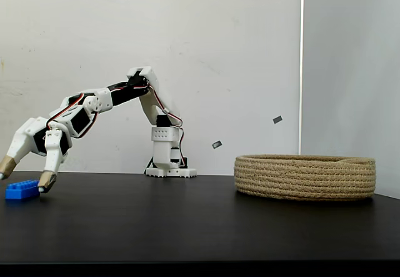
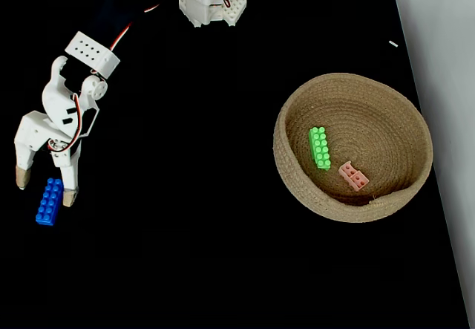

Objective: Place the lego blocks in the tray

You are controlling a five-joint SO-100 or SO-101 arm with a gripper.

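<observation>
A long blue lego block (image 2: 49,201) lies on the black table at the left, also low at the left edge in a fixed view (image 1: 22,190). My gripper (image 2: 46,187) (image 1: 24,174) stands open straddling it, one tan fingertip (image 2: 70,197) beside the block's right side and the other fingertip (image 2: 22,179) off to its left. The round rope tray (image 2: 413,113) (image 1: 305,177) sits at the right. A green block (image 2: 320,148) and a pink block (image 2: 353,175) lie inside it.
The arm's white base (image 2: 211,2) stands at the table's far edge (image 1: 170,164). A white wall rises behind the table. Bare black tabletop stretches between the gripper and the tray.
</observation>
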